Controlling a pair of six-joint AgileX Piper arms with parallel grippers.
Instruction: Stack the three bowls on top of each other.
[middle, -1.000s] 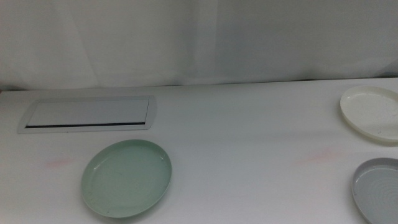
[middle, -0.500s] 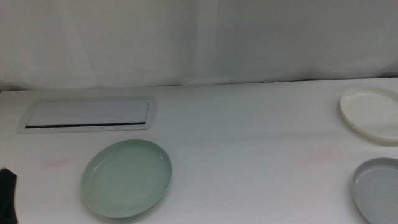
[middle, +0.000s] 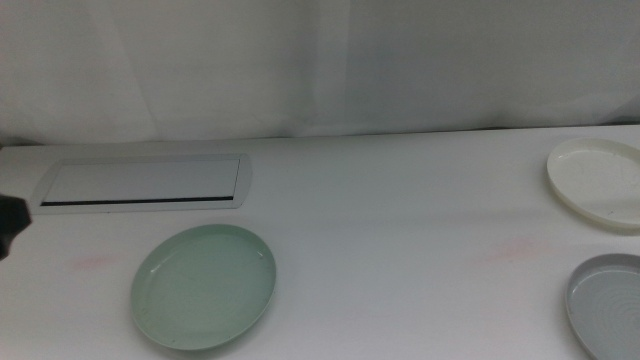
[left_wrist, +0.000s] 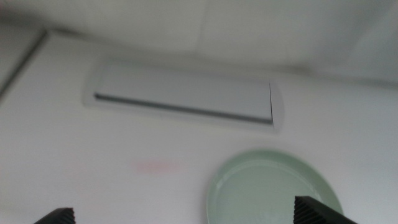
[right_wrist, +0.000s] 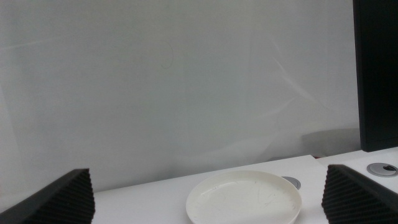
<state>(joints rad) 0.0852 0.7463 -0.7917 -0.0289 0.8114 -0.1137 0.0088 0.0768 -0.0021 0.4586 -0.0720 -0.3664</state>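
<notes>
On the white bench (middle: 400, 220) the three bowls lie well apart, none stacked on another. The mint green bowl (middle: 204, 286) sits toward the near left in the middle view, upright and empty, just in front of a flat white rectangular panel (middle: 143, 183) set into the bench surface with a dark slot along its near edge. The cream white bowl (middle: 598, 182) rests at the far right, cut slightly by the picture's edge, and the grey bowl (middle: 607, 307) lies nearer the camera on the same side, only partly in the picture. A pale curtain (middle: 320, 65) hangs behind the bench. The left gripper (left_wrist: 186, 218) hangs above the bench on the left side; in the middle view only a dark bit of that arm shows at the left edge, beside the panel. Its wrist view is somewhat blurred, yet the jaws appear spread wide, with nothing between them, and the mint green bowl (left_wrist: 273, 190) and the panel (left_wrist: 186, 99) lie beyond them. The right gripper (right_wrist: 208, 202) is out of the middle view; its wrist camera shows its jaws set far apart and empty, the cream white bowl (right_wrist: 244, 198) resting on the bench beyond them.
</notes>
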